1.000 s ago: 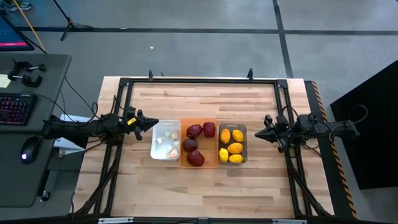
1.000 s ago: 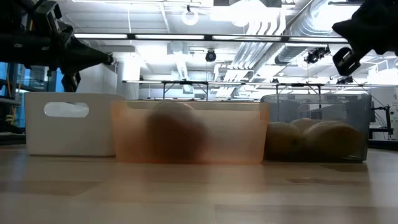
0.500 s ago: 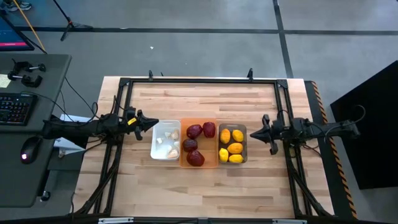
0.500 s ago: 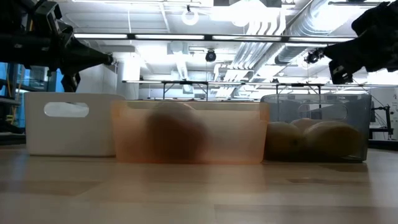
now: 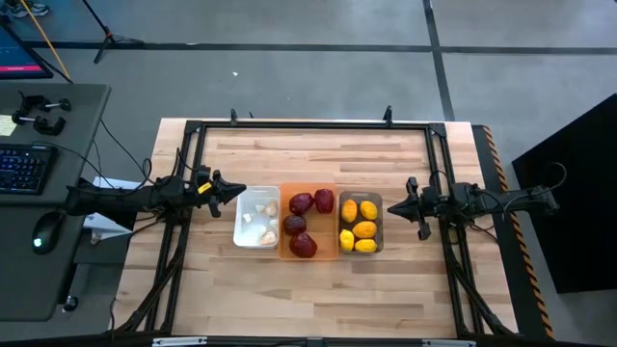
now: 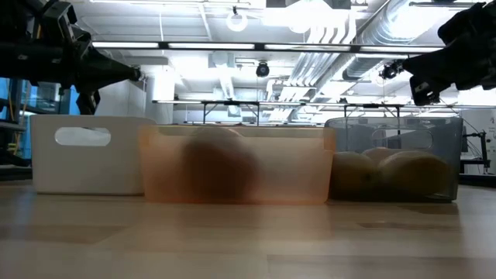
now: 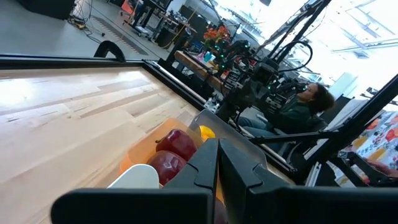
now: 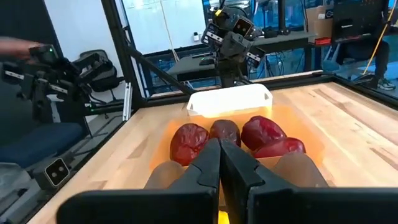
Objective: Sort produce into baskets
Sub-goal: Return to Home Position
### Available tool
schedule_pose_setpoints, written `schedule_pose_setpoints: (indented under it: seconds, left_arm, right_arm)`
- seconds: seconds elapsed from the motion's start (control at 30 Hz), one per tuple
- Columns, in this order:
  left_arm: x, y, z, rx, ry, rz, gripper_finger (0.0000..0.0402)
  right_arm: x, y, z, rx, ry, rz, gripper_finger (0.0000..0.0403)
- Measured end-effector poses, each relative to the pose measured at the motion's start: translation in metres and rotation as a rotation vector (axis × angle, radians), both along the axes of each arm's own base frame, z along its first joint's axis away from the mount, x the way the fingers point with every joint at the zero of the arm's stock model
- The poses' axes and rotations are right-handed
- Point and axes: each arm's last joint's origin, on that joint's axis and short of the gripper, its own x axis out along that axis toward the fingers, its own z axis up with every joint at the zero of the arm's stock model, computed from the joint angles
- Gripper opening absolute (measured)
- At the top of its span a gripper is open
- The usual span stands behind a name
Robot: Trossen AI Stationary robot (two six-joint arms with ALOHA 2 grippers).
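Observation:
Three baskets stand side by side mid-table: a white one (image 5: 256, 217) with whitish garlic-like bulbs (image 5: 260, 226), an orange one (image 5: 308, 224) with dark red pieces (image 5: 303, 245), and a dark grey one (image 5: 361, 224) with yellow lemon-like fruits (image 5: 364, 229). My left gripper (image 5: 241, 193) hovers just left of the white basket's far corner, shut and empty. My right gripper (image 5: 389, 209) hovers just right of the grey basket, shut and empty. The red pieces also show in the right wrist view (image 8: 261, 134) and the left wrist view (image 7: 178, 143).
A black frame (image 5: 308, 124) runs along the table's far edge and sides. Bare wood lies in front of and behind the baskets. A desk with a keyboard (image 5: 21, 166) stands off the table's left. A person sits beyond the table's right side (image 7: 305, 106).
My right gripper has moved a little down and has turned about its wrist, and is still moving slowly. It stays shut. The baskets and produce have not moved.

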Motion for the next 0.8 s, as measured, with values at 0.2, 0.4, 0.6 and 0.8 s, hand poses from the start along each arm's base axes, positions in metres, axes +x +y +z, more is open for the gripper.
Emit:
schedule_pose_setpoints:
  seconds: [0.2,0.4,0.6,0.8]
  left_arm:
    - [0.0,0.0,-0.0002,0.0,0.0,0.0,0.0]
    - [0.0,0.0,-0.0002,0.0,0.0,0.0,0.0]
    - [0.0,0.0,-0.0002,0.0,0.0,0.0,0.0]
    - [0.0,0.0,-0.0002,0.0,0.0,0.0,0.0]
  right_arm:
    - [-0.0022,-0.0005,0.0031,0.003,-0.037,0.001,0.0]
    - [-0.0013,-0.0006,0.0017,0.001,-0.021,-0.001,0.0]
    - [-0.0013,-0.0006,0.0017,0.001,-0.021,-0.001,0.0]
    - [-0.0013,-0.0006,0.0017,0.001,-0.02,0.0,0.0]
